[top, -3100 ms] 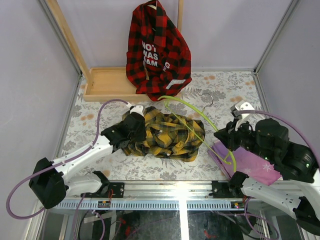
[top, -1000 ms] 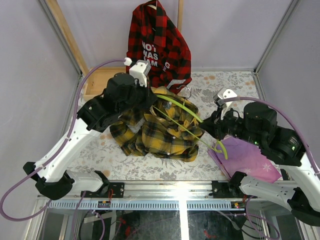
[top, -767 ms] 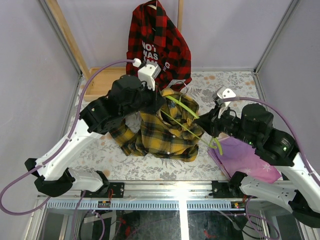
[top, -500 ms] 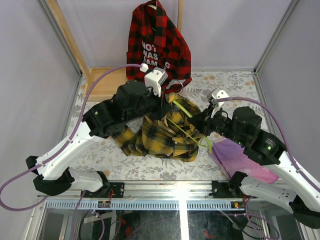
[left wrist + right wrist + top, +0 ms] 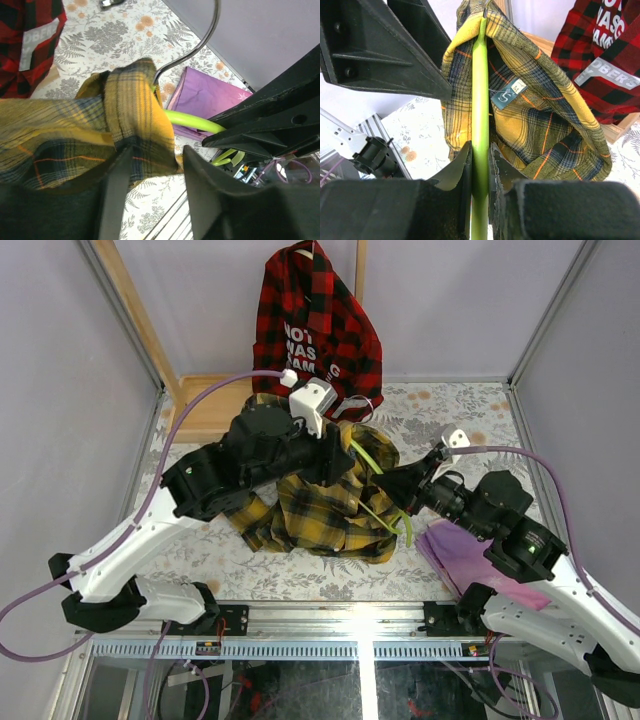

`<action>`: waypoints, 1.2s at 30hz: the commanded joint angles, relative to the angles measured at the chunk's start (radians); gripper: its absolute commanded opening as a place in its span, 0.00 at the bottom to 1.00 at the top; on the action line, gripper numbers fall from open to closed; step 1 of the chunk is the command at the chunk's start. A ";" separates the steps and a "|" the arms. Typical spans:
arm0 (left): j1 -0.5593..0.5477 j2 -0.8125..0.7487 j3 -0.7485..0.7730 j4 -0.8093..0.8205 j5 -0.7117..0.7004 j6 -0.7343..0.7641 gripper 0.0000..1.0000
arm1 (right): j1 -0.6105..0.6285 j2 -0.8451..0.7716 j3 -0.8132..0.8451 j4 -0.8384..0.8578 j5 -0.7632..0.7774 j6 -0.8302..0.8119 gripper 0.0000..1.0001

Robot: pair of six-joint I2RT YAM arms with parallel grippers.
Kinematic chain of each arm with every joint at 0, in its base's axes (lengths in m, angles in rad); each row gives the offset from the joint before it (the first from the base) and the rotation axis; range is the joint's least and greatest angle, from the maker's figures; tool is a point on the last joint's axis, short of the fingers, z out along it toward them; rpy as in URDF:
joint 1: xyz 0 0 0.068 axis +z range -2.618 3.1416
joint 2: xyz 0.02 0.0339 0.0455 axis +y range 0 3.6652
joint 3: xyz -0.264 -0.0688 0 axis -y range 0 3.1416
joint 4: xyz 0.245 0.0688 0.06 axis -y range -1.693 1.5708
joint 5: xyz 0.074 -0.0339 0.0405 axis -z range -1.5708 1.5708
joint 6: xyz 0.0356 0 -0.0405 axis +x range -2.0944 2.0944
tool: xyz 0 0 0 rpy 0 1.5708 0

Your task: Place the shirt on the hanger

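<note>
Left jaws parted — shirt (image 5: 135,117) collar between | right jaws clamped on hanger (image 5: 480,90)

Inside the shirt (image 5: 322,512), the hanger (image 5: 480,100); cloth (image 5: 468,552) right, rack (image 5: 205,405) behind.
</note>
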 commanded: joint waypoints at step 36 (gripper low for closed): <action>-0.007 -0.492 -0.333 0.109 -0.274 0.450 0.76 | 0.002 -0.314 0.272 -0.287 -0.119 0.006 0.00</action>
